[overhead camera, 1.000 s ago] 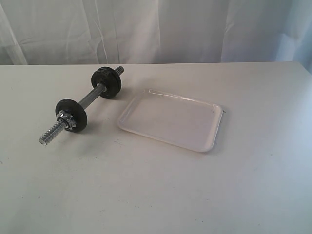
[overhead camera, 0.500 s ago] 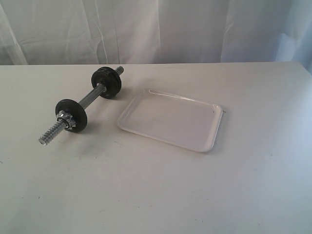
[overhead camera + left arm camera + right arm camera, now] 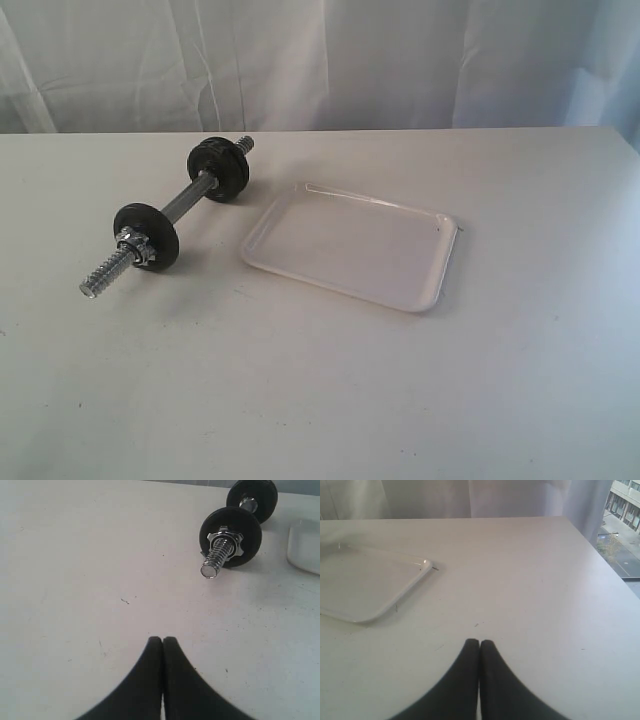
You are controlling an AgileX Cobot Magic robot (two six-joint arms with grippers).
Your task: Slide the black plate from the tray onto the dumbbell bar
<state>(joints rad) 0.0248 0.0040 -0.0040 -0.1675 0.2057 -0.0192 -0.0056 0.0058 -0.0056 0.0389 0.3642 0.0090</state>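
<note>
The dumbbell bar [image 3: 185,198] lies on the table at the left, its chrome threaded end [image 3: 218,557] pointing toward my left gripper [image 3: 163,640]. One black plate [image 3: 147,233] sits on the bar behind a chrome nut collar [image 3: 137,248]. A thicker black stack [image 3: 218,165] sits at the bar's far end. The white tray [image 3: 350,245] lies to the right of the bar with nothing in it. Which disc is the task's black plate I cannot tell. Both grippers are shut and hold nothing; the right gripper [image 3: 479,642] hangs over bare table beside the tray [image 3: 360,580]. Neither arm shows in the exterior view.
A white curtain [image 3: 320,60] hangs behind the table. The table's right edge [image 3: 615,575] runs close to my right gripper, with a window beyond it. A corner of the tray [image 3: 305,547] shows in the left wrist view.
</note>
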